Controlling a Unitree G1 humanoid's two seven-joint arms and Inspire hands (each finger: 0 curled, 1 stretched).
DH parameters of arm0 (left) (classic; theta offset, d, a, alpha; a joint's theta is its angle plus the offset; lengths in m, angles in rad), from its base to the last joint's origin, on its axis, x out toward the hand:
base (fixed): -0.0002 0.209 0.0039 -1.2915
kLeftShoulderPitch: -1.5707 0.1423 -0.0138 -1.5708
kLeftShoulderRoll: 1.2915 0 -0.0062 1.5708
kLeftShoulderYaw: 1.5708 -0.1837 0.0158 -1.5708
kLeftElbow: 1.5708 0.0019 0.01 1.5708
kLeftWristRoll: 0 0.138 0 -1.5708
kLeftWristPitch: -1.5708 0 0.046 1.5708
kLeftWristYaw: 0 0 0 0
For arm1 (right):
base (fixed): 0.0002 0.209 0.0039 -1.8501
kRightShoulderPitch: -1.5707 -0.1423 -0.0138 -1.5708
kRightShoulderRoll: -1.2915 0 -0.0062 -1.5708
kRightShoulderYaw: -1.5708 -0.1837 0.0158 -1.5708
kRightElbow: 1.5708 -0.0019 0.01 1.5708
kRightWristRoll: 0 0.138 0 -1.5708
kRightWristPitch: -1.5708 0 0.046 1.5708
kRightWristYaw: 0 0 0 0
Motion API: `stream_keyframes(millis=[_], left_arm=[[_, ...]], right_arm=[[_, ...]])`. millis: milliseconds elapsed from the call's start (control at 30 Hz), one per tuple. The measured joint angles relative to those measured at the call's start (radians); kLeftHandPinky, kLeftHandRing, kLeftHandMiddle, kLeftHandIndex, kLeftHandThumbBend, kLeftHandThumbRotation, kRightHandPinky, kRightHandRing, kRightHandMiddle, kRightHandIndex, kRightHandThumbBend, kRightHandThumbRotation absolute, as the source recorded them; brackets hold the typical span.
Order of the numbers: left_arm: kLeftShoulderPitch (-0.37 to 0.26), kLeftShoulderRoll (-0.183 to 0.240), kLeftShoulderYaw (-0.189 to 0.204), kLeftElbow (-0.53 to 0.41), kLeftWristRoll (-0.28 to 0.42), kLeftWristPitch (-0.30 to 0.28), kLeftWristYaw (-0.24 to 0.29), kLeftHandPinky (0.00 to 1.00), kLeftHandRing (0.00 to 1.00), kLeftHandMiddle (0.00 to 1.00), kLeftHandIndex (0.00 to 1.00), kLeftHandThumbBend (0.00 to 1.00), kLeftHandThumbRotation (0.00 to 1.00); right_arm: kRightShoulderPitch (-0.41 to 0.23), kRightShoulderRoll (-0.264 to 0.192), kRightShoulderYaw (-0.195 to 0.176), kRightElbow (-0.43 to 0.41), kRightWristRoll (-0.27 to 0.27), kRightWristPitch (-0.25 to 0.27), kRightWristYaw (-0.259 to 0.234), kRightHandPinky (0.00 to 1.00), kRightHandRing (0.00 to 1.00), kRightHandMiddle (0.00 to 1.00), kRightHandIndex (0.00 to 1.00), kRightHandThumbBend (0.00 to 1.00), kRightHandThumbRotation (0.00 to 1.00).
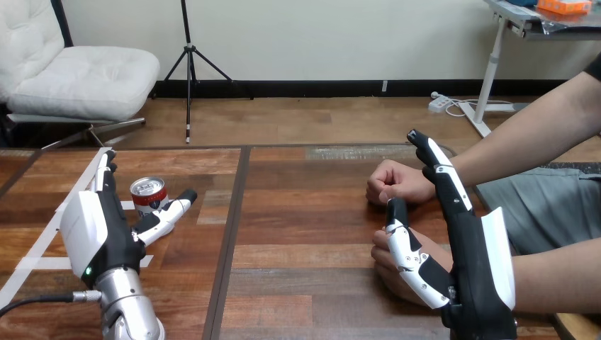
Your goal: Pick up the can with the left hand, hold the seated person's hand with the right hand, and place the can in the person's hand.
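Note:
A red-and-white can (149, 195) with a silver top stands upright on the wooden table (312, 212) at the left. My left hand (106, 230) is just left of it, open, its fingers straight and its thumb stretched out below the can's right side. The can sits in the gap between them. At the right my right hand (468, 248) stands edge-up and open, its fingers pointing away. Its thumb lies over the person's nearer hand (381, 256), which rests on the table. I cannot tell whether they touch. The person's farther hand (392, 183) is a loose fist left of my fingertips.
White tape lines (42, 248) run across the table under my left arm. A dark seam (230, 234) divides the tabletop between the can and the person's hands. Both of the person's forearms come in from the right edge.

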Motion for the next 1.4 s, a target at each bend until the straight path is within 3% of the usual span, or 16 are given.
stream_keyframes(millis=[767,1400], left_arm=[[-0.088,0.0,-0.001,0.104,-0.059,-0.026,-0.039,0.72,0.81,0.85,0.86,0.91,0.41],[-0.164,-0.001,-0.018,0.196,-0.068,-0.02,-0.056,0.71,0.81,0.86,0.88,0.89,0.41]], right_arm=[[0.0,-0.001,-0.012,0.0,0.005,0.004,0.02,0.93,0.94,0.94,0.91,0.13,0.46],[0.0,-0.001,-0.025,0.0,0.01,0.004,0.036,0.93,0.95,0.94,0.91,0.12,0.46]])
